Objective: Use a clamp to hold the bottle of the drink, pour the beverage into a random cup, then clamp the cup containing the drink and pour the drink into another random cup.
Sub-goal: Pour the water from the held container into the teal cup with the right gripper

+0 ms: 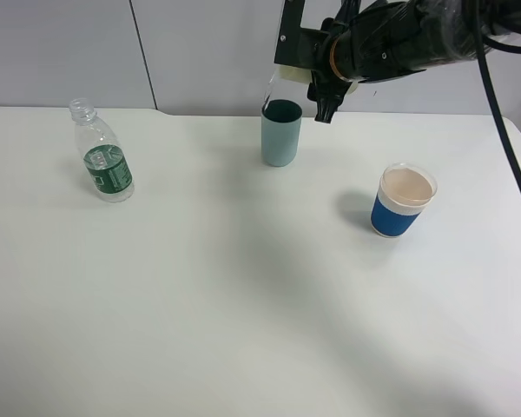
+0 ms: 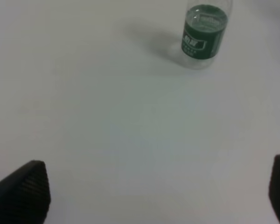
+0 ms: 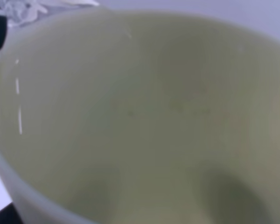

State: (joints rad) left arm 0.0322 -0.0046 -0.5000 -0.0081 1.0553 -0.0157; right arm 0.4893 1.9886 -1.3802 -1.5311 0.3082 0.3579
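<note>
My right gripper is shut on the pale yellow-green cup, holding it tipped over just above the teal cup at the back middle of the table. A faint thin streak runs from its rim down to the teal cup's mouth. The tipped cup's inside fills the right wrist view, and I cannot make out the beverage in it. The bottle stands uncapped at the far left, also seen in the left wrist view. My left gripper is open over bare table, well short of the bottle.
A white cup with a blue sleeve stands at the right of the white table. A black cable hangs down at the far right. A grey wall runs behind the table.
</note>
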